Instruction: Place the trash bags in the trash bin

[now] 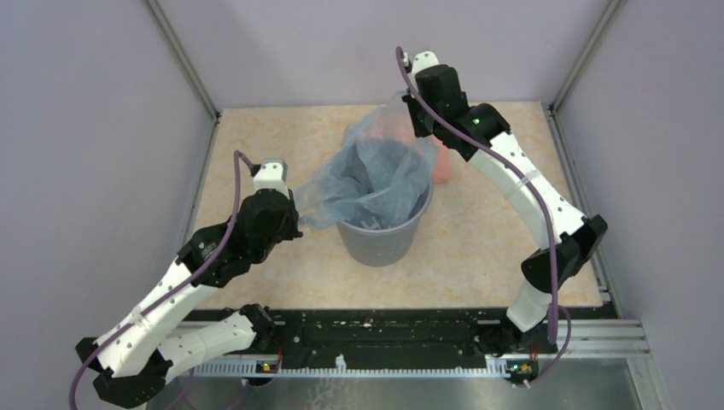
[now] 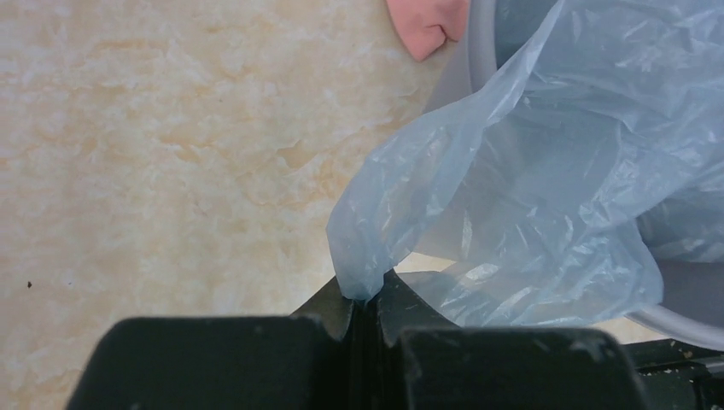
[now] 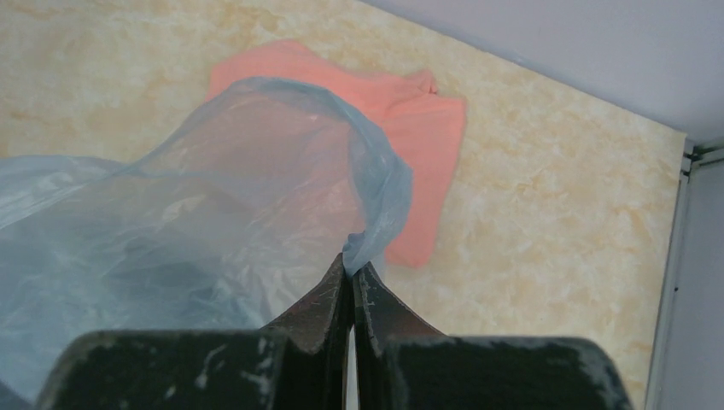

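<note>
The pale-blue translucent trash bag (image 1: 376, 175) hangs into and over the grey round trash bin (image 1: 380, 241) at the table's middle. My left gripper (image 1: 299, 224) is shut on the bag's left edge, left of the bin; the pinch shows in the left wrist view (image 2: 365, 295), with the bag (image 2: 546, 171) spread over the bin's rim (image 2: 683, 325). My right gripper (image 1: 416, 120) is shut on the bag's far-right edge above the bin's back; the pinch shows in the right wrist view (image 3: 352, 266), with the bag (image 3: 196, 213) stretched open.
A salmon-pink folded cloth (image 1: 442, 166) lies on the table behind and right of the bin, also in the right wrist view (image 3: 418, 154) and the left wrist view (image 2: 427, 26). Grey walls and metal posts enclose the beige marbled table (image 1: 495, 248).
</note>
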You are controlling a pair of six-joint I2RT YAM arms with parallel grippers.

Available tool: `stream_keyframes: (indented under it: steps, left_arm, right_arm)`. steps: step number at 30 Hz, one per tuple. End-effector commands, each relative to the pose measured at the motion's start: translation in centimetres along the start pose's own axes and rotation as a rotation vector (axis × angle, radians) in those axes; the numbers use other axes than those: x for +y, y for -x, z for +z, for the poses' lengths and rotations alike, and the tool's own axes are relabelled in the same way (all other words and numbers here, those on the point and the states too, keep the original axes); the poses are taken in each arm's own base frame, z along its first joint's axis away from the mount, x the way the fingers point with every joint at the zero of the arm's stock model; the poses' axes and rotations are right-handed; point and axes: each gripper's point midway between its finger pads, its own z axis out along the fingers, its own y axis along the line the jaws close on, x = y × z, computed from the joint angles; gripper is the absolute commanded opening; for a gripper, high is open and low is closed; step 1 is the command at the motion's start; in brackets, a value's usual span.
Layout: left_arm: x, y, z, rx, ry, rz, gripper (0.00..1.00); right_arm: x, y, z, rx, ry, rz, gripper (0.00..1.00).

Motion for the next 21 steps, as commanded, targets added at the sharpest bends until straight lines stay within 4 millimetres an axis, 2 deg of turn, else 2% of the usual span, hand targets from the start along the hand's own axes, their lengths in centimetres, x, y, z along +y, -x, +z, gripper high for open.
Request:
stream_keyframes:
  steps: [1,4,6,8,11,13,16,18,21]
  left_arm:
    - [0.1,0.5,1.6,-0.024,0.044,-0.024,0.0]
    - [0.1,-0.8,2.6,0.028,0.041,-0.017,0.0]
    - [0.1,-1.6,3.0,0.057,0.032,-0.018,0.0]
    - [0.0,-2.0,3.1,0.066,0.016,-0.019,0.0]
    - [-0.2,-2.1,3.2,0.075,0.006,-0.021,0.0]
    - [-0.5,-2.1,3.3,0.076,-0.004,-0.022,0.0]
    - [-0.7,-2.0,3.5,0.074,-0.006,-0.022,0.0]
    - [-0.8,-2.1,3.7,0.079,-0.008,-0.019,0.0]
    - [-0.9,-2.1,3.8,0.08,-0.011,-0.02,0.0]
  right_arm:
    - [-1.1,-1.3,2.2,0.048,0.012,0.017,0.0]
    - [-1.6,-2.6,2.8,0.09,-0.002,0.028,0.0]
    - [-1.6,-2.5,2.0,0.086,0.011,0.033,0.0]
    - [-1.4,-1.6,0.5,0.038,0.048,0.044,0.03]
    - [-1.4,0.3,-2.9,-0.055,0.097,0.038,0.19]
    - [-1.1,1.3,-4.9,-0.115,0.124,-0.005,0.37]
    - [-0.3,2.6,-7.7,-0.195,0.152,-0.063,0.59]
    - [0.3,3.3,-9.2,-0.244,0.159,-0.108,0.69]
    - [1.3,4.5,-10.7,-0.318,0.197,-0.162,0.76]
